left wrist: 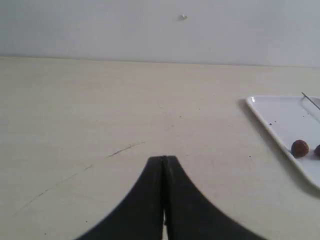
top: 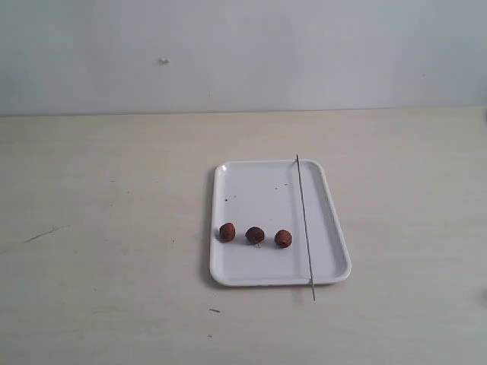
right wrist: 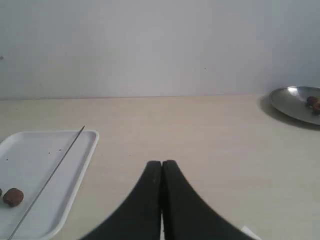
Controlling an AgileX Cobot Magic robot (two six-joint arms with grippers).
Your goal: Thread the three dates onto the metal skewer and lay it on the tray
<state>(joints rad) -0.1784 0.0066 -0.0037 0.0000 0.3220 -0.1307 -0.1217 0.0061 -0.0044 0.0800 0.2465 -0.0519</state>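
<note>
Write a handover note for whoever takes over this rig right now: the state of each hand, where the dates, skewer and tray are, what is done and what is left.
Left hand: shut, empty, over the bare table, clear of the tray.
Right hand: shut, empty, also clear of the tray.
Three dates: loose, in a row on the tray near its front edge, apart from each other.
Skewer: lies lengthwise along the tray's right side, one end poking out past the front rim; bare, beside the dates.
Done: nothing threaded.
Left: pick up the skewer, thread all three dates, lay it on the tray.
</note>
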